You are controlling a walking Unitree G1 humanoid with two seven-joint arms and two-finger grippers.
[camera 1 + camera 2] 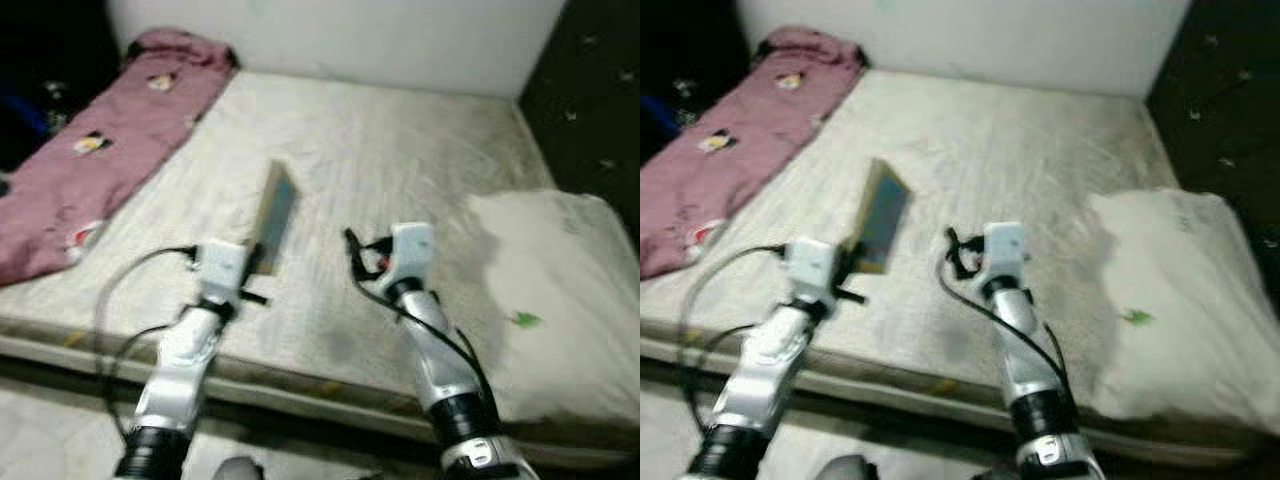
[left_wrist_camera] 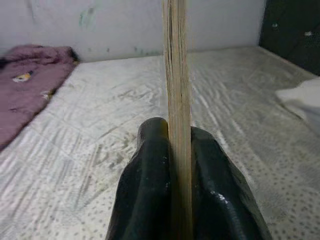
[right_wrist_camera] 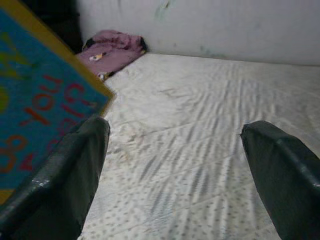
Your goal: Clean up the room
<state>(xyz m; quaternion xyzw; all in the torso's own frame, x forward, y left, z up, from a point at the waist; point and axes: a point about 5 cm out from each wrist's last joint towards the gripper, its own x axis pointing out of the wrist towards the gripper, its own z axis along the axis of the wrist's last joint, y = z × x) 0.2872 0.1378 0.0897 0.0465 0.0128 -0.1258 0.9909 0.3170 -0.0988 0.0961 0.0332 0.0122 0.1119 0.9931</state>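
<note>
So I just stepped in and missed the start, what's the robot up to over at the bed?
The robot stands at the edge of a bare mattress. Its left gripper is shut on a thin book with a blue cover, holding it upright on edge above the mattress. The right gripper hovers beside it, fingers open and holding nothing. A pink blanket lies bunched along the left side and a white pillow sits on the right.

right gripper (image 3: 175,170) (fingers spread), book (image 3: 35,105), mattress (image 3: 200,115)
</note>
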